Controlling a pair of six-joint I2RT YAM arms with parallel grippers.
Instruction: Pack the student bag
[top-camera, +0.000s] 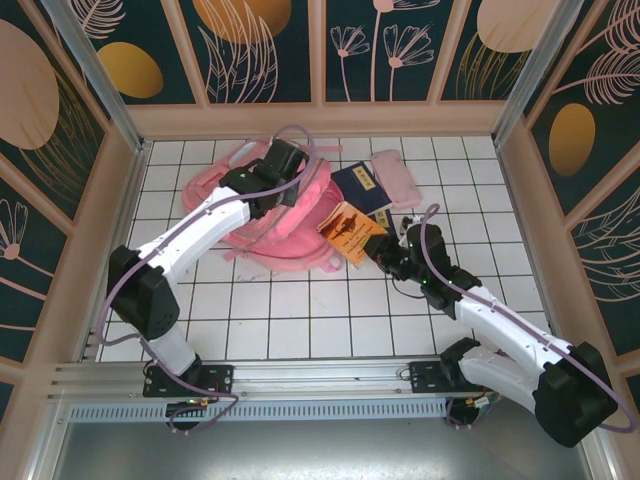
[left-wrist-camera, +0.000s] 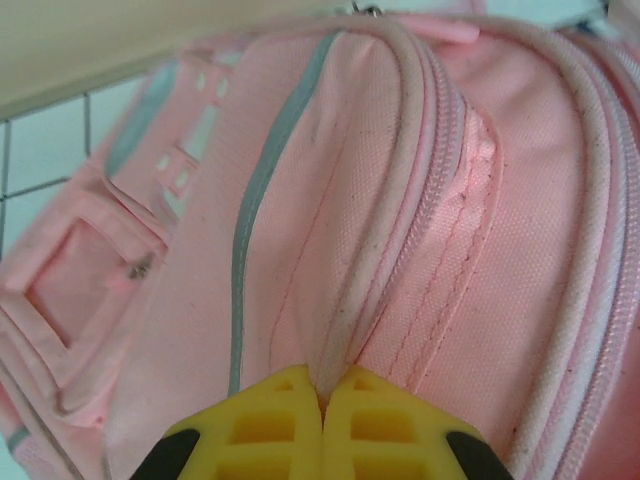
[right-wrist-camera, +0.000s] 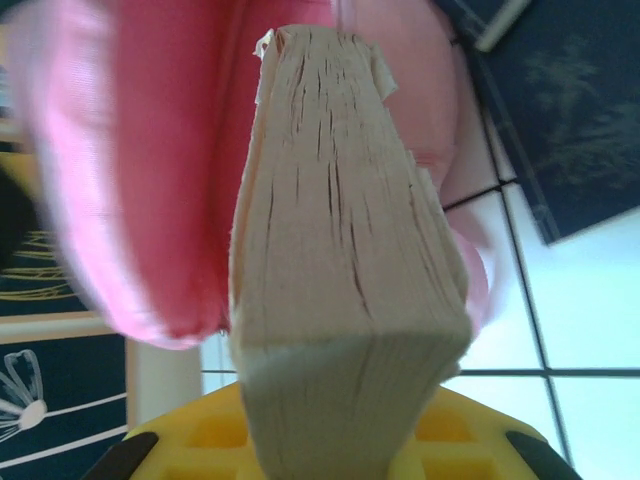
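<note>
The student bag (top-camera: 290, 228), a large soft pink backpack, lies on the white tiled floor at the back centre. My left gripper (top-camera: 292, 188) is above it, shut on the piped edge beside a zipper (left-wrist-camera: 345, 330); the yellow fingertips (left-wrist-camera: 322, 385) pinch that fabric fold, and the bag (left-wrist-camera: 430, 200) spreads out beyond them. My right gripper (top-camera: 385, 250) is shut on an orange-covered book (top-camera: 350, 232) at the bag's right edge. In the right wrist view the book's beige page block (right-wrist-camera: 340, 250) stands between the yellow fingers (right-wrist-camera: 345, 430), pointing into the bag's pink-red mouth (right-wrist-camera: 150, 150).
A dark blue book (top-camera: 362, 187) lies just right of the bag, and a small flat pink pouch (top-camera: 395, 178) lies beside it. Patterned wall panels close in the tiled floor on three sides. Bare tiles stretch across the front between the arms.
</note>
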